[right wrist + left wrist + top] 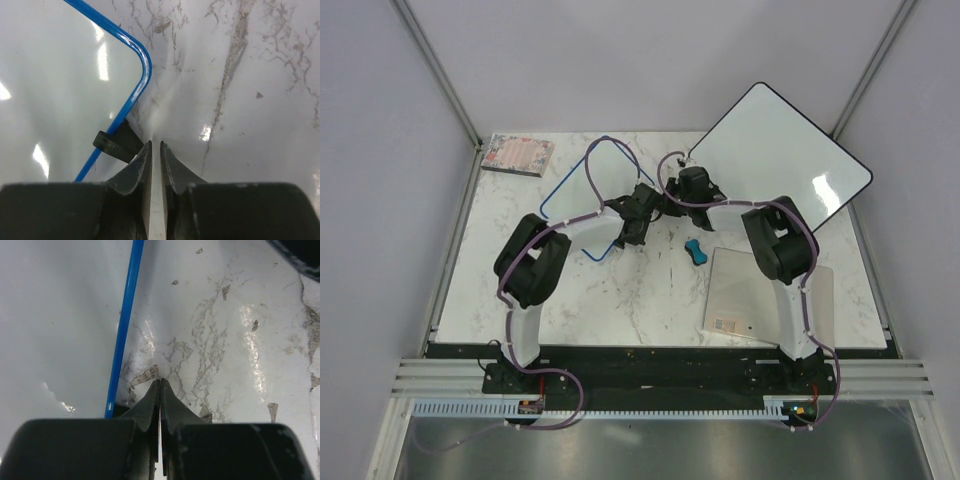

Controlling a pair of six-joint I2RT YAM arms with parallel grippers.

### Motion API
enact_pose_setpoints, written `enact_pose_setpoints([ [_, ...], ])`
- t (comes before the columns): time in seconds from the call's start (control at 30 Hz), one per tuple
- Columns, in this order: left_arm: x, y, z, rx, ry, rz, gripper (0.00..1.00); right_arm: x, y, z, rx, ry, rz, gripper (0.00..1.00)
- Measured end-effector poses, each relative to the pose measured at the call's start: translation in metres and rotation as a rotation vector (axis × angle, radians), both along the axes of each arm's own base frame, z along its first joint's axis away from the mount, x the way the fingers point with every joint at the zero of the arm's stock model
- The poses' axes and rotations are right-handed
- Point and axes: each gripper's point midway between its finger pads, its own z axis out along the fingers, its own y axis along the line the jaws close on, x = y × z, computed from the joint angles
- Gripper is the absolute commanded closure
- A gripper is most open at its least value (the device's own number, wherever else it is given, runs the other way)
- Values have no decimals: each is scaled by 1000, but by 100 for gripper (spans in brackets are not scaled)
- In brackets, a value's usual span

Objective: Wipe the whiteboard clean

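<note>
Marble-patterned tabletop [620, 290] within pale walls [390, 200], blue-framed whiteboard [582, 195] flat, both arms' jaws pressed together, empty.

We see our right gripper [155, 150] with fingertips nearly closed, seemingly holding nothing, just beside the whiteboard's [60, 85] blue rounded corner and black foot [114, 145].

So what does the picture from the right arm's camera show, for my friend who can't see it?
The right claw, its two dark fingers nearly closed with nothing between them, hovers over a marble table. Just left of it is a rounded corner of the whiteboard, with its thin blue frame and a small black foot sticking out beneath the edge.
</note>
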Motion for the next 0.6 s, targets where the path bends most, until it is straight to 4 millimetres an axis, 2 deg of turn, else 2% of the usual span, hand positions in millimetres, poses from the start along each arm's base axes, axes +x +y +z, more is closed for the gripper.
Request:
enact_pose_setpoints([
  [0.27,-6,7,3,12,8,-15,98,-14,-39,2,-54,25,-52,72],
  [0.37,-9,-1,12,-27,13,-63,79,-19,-52,3,-88,25,-71,65],
  [0.4,-10,-5,17,-46,12,-85,70,-21,-55,3,-100,26,-74,61],
  [0.43,-11,-9,23,-68,11,-111,65,-24,-58,4,-111,24,-75,53],
  [0.47,-12,-13,28,-87,8,-131,61,-26,-61,7,-119,18,-76,49],
  [0.5,-14,-18,36,-113,3,-159,51,-30,-63,9,-130,9,-72,47],
  [0.57,-16,-27,52,-160,-14,-212,43,-34,-67,18,-140,-10,-71,36],
  [0.6,-18,-32,61,-184,-22,-236,30,-36,-69,23,-142,-22,-70,34],
])
